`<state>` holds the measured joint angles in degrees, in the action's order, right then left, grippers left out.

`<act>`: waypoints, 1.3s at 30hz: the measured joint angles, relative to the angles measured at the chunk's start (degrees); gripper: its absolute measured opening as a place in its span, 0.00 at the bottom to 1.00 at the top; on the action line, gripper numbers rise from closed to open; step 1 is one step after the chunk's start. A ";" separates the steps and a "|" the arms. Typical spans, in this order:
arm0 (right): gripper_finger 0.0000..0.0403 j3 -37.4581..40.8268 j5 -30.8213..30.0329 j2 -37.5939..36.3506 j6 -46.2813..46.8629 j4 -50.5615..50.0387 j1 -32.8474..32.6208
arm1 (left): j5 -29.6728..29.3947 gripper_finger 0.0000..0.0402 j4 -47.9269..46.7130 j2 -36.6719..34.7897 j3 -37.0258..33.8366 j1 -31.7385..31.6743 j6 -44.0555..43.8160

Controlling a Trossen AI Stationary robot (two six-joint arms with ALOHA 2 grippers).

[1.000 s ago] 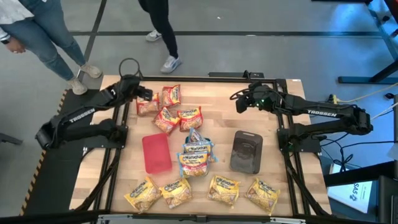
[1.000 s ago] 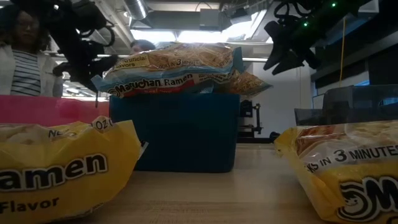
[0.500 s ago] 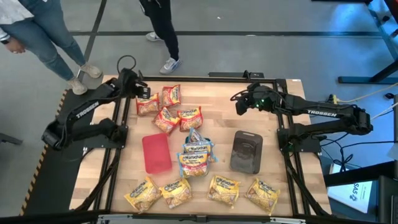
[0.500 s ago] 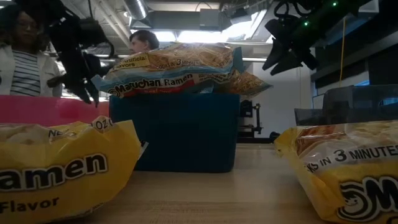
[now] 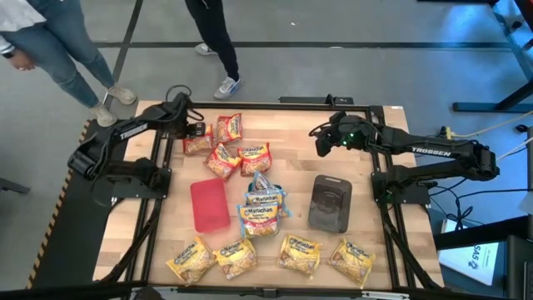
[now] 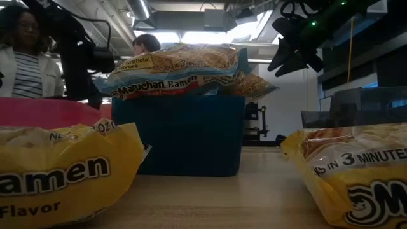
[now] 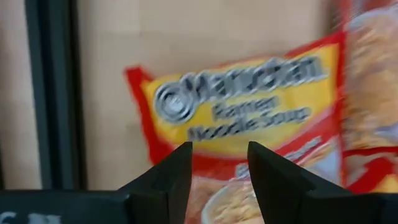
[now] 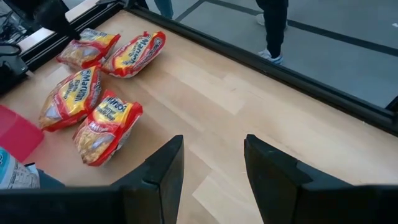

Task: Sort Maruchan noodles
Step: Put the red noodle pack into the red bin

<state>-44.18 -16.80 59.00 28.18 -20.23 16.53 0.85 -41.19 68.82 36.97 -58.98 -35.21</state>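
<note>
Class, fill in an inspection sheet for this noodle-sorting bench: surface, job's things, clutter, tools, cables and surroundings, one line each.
Surface: wooden table, black frame around it.
Job's things: four red Maruchan packets at the far left; blue-edged packets piled on the teal tray; four yellow packets along the near edge.
Clutter: red tray and dark grey tray, both without packets.
Tools: left tool open, over the farthest-left red packet, holding nothing; right tool open, raised above bare wood at the far right.
Cables: black loop at the left arm; cords beside the right arm's base.
Surroundings: people standing beyond the far edge.
</note>
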 joint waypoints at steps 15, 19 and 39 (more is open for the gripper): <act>0.41 0.00 2.45 0.00 -1.49 0.00 0.02 | -2.89 0.37 -11.12 -2.95 -0.02 -3.69 -0.34; 0.41 0.00 2.48 0.00 -1.49 0.00 0.02 | -0.51 0.37 -10.88 -3.45 -0.03 -4.92 -0.25; 0.41 0.00 7.18 0.00 -1.51 -0.04 0.00 | 14.03 0.37 6.13 -3.38 -8.00 -10.48 -0.11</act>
<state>-44.18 -9.63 59.00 26.68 -20.27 16.53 14.88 -35.06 65.44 28.97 -69.46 -35.32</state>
